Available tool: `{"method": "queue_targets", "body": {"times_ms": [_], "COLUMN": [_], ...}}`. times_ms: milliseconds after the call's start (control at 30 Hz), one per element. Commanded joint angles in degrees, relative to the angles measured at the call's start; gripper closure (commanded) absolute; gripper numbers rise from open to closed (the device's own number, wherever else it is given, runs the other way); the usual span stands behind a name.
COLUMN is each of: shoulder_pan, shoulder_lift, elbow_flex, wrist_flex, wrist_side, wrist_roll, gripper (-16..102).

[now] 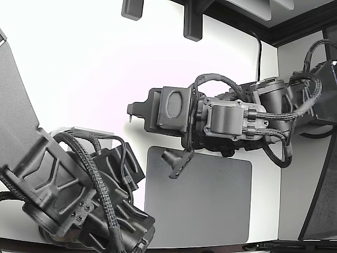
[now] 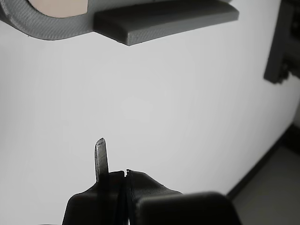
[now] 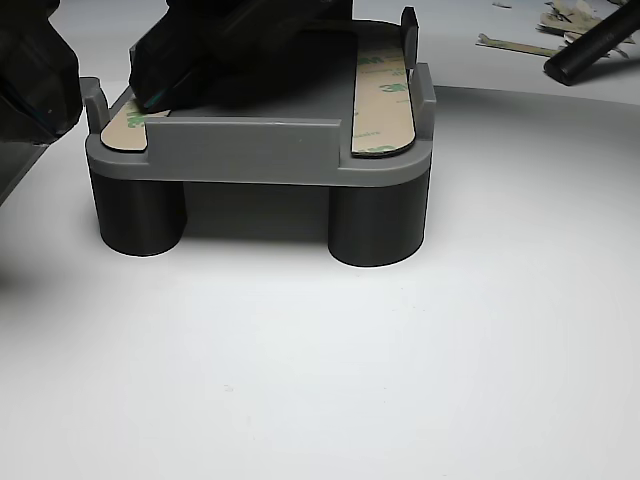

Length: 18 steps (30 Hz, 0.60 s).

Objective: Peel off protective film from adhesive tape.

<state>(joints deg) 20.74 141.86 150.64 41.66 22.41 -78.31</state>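
Note:
A grey fixture on dark round legs carries two tape strips. The right strip has green-printed film on it. The left strip shows only its tan near end; a black arm part covers the rest, and I cannot tell whose it is. In the wrist view my gripper has its jaws pressed together. A thin dark sliver stands up beside the seam; I cannot tell whether it is film or finger. The fixture's edge lies beyond. In the exterior view the gripper points to that view's left.
A second arm fills the exterior view's lower left. A dark grey mat lies under my arm. Peeled film scraps and a black rod lie behind the fixture. A dark post stands at one side of the wrist view.

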Motion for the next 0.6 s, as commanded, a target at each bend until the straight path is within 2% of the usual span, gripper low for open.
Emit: {"method": "queue_targets", "body": {"times_ms": [0, 300, 567], "shoulder_pan": [0.00, 2.99, 6.33], "shoulder_lift": [0.35, -9.32, -17.14], "elbow_flex": [-1.76, -5.98, -12.92], "wrist_flex": [0.35, -0.44, 4.39], "wrist_side": [0.79, 2.46, 6.06], "wrist_roll": [2.11, 10.63, 14.41], "gripper": [97, 97, 97]}}
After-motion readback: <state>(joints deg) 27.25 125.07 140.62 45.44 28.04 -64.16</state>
